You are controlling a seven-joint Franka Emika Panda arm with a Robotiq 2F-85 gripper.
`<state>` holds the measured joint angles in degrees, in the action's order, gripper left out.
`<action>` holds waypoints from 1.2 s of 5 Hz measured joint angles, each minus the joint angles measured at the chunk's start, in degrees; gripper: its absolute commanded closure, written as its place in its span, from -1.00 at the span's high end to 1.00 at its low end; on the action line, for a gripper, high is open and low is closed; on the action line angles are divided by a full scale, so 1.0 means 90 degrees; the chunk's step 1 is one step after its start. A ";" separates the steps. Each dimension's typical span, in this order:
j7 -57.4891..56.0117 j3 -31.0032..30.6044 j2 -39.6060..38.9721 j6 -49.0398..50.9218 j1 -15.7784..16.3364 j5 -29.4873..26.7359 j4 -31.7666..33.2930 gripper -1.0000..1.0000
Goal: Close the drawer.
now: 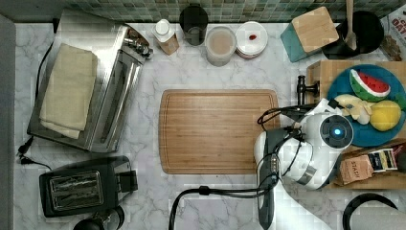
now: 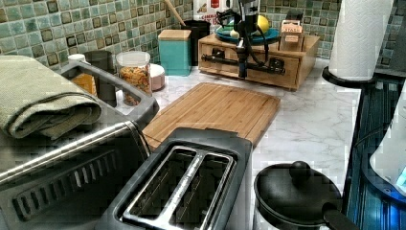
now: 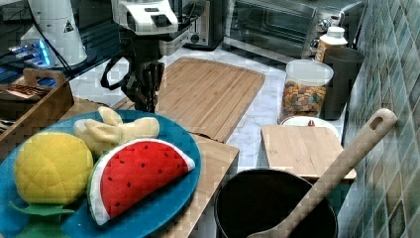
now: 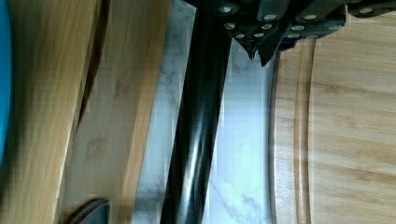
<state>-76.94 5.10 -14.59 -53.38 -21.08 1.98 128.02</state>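
Pincer [image 4: 257,49] stood with fingers drawn narrow, tips almost meeting, gripping nothing. It hung just on the cutting board [image 1: 218,129] side of the black handle [image 4: 196,126], fingers apparently against the bar or very nearly so; contact could not be confirmed. Beyond the handle from the pincer lay the drawer [image 2: 251,67], its front seemingly close to flush with the wooden box that carried the blue plate [image 1: 371,136]. In the wrist view a dark seam beyond the drawer front suggested a small gap left.

Step in hand, as judged: final push. Best done by pressing squarely at mid-bar, moving straight toward the box, low over the marble surface [image 1: 191,72], keeping fingers from slipping over the bar.
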 measured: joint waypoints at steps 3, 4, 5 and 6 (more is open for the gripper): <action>0.0000 0.0047 -0.0123 0.0022 0.0092 -0.0021 -0.0124 -1.00; 0.0000 0.0052 -0.0123 0.0019 0.0090 -0.0021 -0.0124 -1.00; 0.0000 0.0050 -0.0131 0.0016 0.0092 -0.0021 -0.0137 -1.00; 0.0000 0.0069 -0.0132 0.0019 0.0103 -0.0114 -0.0137 -1.00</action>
<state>-76.94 5.72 -15.78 -53.21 -20.16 0.95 126.79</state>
